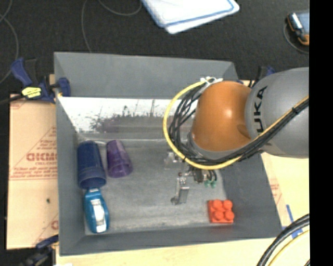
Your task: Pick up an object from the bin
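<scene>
A dark floor stretches behind the grey metal bin (145, 78), and a white, blue-edged flat thing (190, 13) lies beyond the bin's far wall. The arm comes in from the right, its rounded orange cover (221, 122) ringed by yellow and black cables, hanging over the right half of the bin. Below that cover the gripper (180, 195) points down at the bare bin floor, a little right of the middle; whether its jaws are spread or pressed together cannot be told, and nothing shows between them.

4 things lie in the bin. The nearest is a red building brick (221, 211) with round studs on top, flat on the floor in the near right corner, just beside the gripper but apart from it. Well apart on the left, a dark blue cup (91, 165) and a purple cup (118, 158) lie on their sides next to each other. A blue and white tape dispenser (95, 210) lies just in front of the blue cup.
</scene>
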You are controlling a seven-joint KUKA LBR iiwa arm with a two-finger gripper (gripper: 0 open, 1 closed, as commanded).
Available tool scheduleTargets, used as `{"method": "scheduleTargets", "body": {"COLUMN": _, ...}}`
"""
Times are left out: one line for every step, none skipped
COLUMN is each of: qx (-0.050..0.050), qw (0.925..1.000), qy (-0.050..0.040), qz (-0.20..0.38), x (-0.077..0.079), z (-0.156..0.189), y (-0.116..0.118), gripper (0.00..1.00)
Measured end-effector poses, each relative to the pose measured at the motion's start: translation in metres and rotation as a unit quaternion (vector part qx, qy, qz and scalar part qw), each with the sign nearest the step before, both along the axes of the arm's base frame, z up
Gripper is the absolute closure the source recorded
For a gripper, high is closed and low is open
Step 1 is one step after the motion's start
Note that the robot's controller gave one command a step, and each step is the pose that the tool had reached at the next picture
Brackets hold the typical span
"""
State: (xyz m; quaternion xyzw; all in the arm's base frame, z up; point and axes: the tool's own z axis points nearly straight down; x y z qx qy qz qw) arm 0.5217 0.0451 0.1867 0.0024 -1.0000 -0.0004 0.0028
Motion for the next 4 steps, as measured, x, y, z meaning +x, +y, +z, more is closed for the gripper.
{"method": "scheduleTargets", "body": {"qx": 0.0, "qw": 1.0, "qy": -0.0044, "qz": -0.001, "x": 0.002, "z": 0.005, "y": 0.0, "gripper": 0.0}}
{"method": "scheduleTargets", "body": {"qx": 0.0, "qw": 0.9987, "qy": -0.0016, "qz": 0.05, "x": -0.024, "z": 0.029, "y": -0.077, "gripper": 0.0}}
{"method": "scheduleTargets", "body": {"qx": 0.0, "qw": 0.9959, "qy": -0.0031, "qz": 0.09, "x": -0.023, "z": 0.021, "y": -0.08, "gripper": 0.0}}
{"method": "scheduleTargets", "body": {"qx": -0.001, "qw": 0.9997, "qy": 0.0008, "qz": 0.024, "x": -0.05, "z": -0.05, "y": -0.134, "gripper": 0.0}}
